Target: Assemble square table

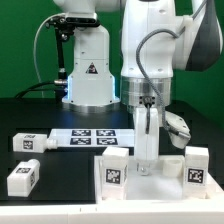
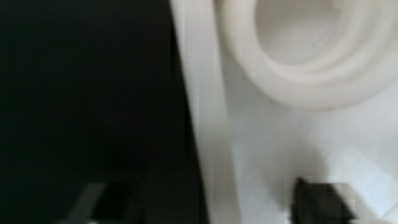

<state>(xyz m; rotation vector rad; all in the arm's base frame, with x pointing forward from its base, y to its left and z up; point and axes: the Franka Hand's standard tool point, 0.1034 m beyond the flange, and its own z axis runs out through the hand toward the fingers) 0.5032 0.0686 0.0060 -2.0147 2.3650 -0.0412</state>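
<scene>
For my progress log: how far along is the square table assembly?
Done: two legs visibly fitted; the corner socket is empty. In hand: the gripper, jaws open, straddles the tabletop edge. Left: at least two loose legs lie unattached.

a blurred, close look. the white square table top fills one half of the frame, its round corner socket at the frame edge far from the fingertips. the black table fills the other half. the gripper straddles the top's straight edge, its dark fingers wide apart.
</scene>
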